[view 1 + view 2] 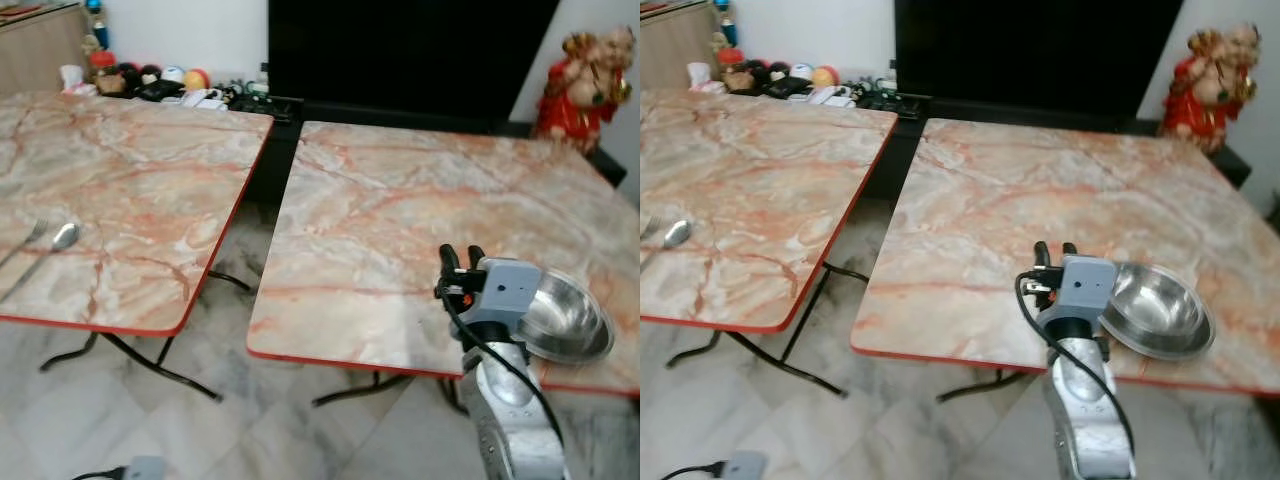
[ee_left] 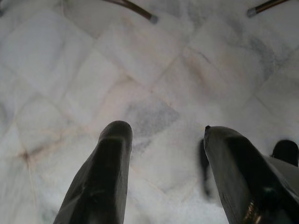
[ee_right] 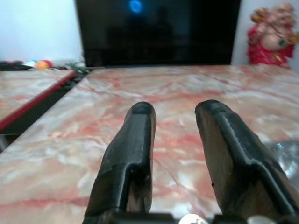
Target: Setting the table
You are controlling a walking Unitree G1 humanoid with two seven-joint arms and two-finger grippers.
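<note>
A shiny steel bowl rests near the front edge of the right marble table. My right gripper hovers over that table just left of the bowl, its two black fingers open and empty. On the left marble table, a spoon and a fork lie side by side near its front edge. My left gripper hangs low over the floor, open with nothing between its fingers.
A gap of marble floor with black table legs separates the two tables. A large black screen stands behind, a red figurine at back right, and toys and clutter along the far wall.
</note>
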